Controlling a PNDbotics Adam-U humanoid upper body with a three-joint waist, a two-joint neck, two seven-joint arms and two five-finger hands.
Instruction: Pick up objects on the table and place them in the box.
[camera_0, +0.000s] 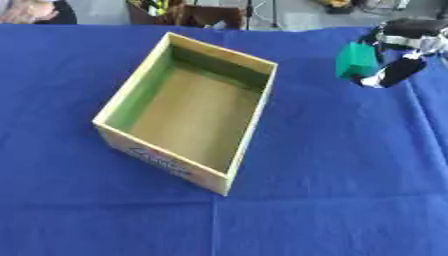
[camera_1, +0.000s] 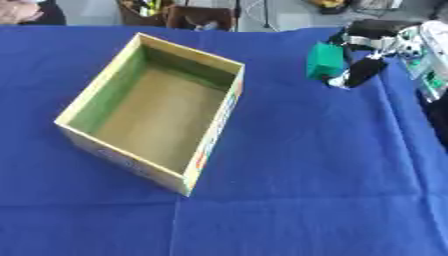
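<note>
An open wooden box (camera_0: 254, 125) stands left of centre on the blue cloth, turned askew, with nothing inside it. At the upper right my right hand (camera_0: 398, 65) comes in from the top corner, its fingers curled round a green block (camera_0: 355, 61). The block hangs above the cloth, well to the right of the box's far corner. In the right eye view the same hand (camera_1: 363, 67) and green block (camera_1: 325, 61) show. My left hand shows in neither view.
A blue cloth (camera_0: 350, 190) covers the whole table. Beyond its far edge stand dark chair-like shapes (camera_0: 188, 12) and floor clutter. A white and green part of my right hand shows at the right edge in the right eye view.
</note>
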